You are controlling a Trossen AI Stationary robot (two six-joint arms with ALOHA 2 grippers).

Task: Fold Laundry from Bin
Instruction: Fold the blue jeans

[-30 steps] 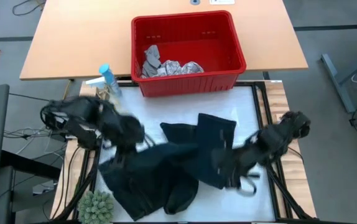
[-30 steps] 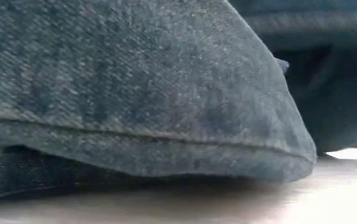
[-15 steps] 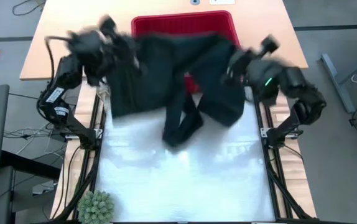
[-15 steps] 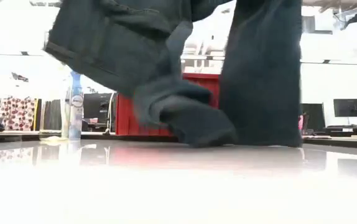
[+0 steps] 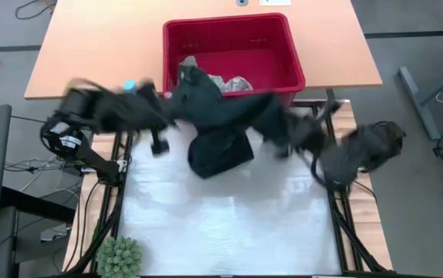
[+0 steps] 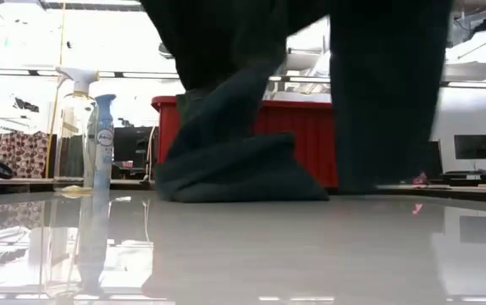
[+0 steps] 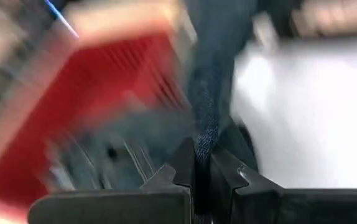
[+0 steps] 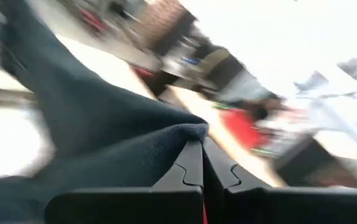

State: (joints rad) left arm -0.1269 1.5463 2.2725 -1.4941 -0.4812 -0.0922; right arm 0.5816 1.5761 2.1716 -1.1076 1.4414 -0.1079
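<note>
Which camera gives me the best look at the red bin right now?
The high view: it looks down on the whole red bin, rim and inside, with crumpled cloth in it. The low view shows only its front wall behind the hanging trousers. The left wrist view gives a blur of red; the right wrist view shows nothing clearly.

Left gripper (image 7: 202, 171) at mid-left of the overhead frame, right gripper (image 8: 201, 163) at mid-right, both arms reaching inward, fingers clamped together on dark cloth (image 5: 221, 116).
</note>
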